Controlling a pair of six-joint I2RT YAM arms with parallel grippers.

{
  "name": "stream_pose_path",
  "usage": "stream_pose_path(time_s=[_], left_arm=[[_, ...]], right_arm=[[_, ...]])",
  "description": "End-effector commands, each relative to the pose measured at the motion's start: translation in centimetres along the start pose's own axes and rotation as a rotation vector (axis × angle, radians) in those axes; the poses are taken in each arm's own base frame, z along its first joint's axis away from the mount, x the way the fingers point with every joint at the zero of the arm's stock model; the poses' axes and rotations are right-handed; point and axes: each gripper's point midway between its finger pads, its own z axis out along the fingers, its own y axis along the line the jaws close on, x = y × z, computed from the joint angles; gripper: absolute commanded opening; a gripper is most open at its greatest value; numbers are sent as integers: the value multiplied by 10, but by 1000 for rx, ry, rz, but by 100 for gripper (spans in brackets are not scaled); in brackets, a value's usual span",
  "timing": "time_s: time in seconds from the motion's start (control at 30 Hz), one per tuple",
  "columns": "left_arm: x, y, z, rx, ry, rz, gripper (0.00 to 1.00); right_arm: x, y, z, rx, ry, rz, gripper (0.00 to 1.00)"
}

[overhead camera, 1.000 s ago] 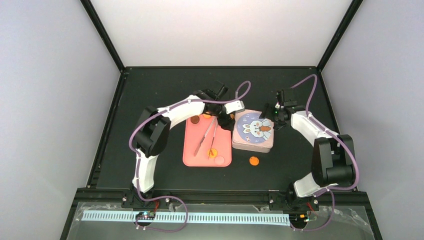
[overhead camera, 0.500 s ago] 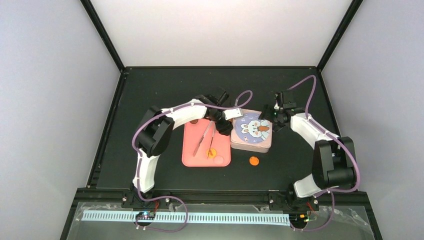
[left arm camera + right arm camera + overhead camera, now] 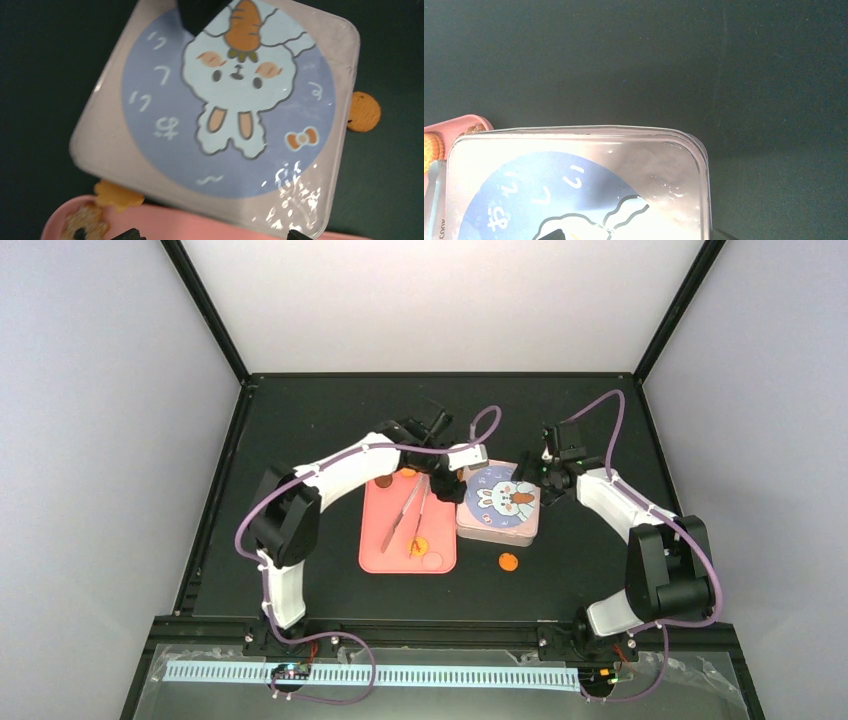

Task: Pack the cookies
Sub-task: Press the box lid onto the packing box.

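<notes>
At frame centre, the cookies (image 3: 420, 545) sit on the pink tray (image 3: 445, 525) beside the tongs (image 3: 408, 515). One loose cookie (image 3: 509, 561) lies on the bench (image 3: 320, 405), lower right of the rabbit-lid box (image 3: 500, 502). Your left jaws and right jaws stand wide over that lid, with no grip visible.

Overhead looks down; both wrist views closely share the box (image 3: 220, 115)
</notes>
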Motion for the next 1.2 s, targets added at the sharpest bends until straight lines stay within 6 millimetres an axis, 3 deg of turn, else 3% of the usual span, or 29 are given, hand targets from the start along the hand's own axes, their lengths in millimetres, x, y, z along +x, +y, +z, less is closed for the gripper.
stream_pose_path(time_s=[0.0, 0.13, 0.37, 0.63, 0.8, 0.93, 1.0, 1.17], left_arm=[[-9, -16, 34, 34, 18, 24, 76], [16, -3, 62, -11, 114, 0, 73], [49, 2, 75, -33, 177, -3, 73], [30, -5, 59, -8, 119, -5, 73], [4, -4, 40, -2, 50, -9, 75], [-14, 1, 27, -11, 15, -15, 76], [-19, 4, 21, -13, 0, -24, 77], [-30, 10, 6, -24, -47, -29, 80]], right_arm=[[7, 4, -2, -10, 4, -6, 77], [10, 0, -2, 4, 7, -11, 78], [-1, 3, -7, 12, -14, -26, 78], [-58, 28, -67, -15, -199, -43, 77], [-61, 45, -85, -114, -223, -33, 70], [-36, 54, -61, -207, -127, -13, 55], [-21, 45, -41, -185, -73, 6, 46], [14, 18, 5, -103, 37, 40, 42]])
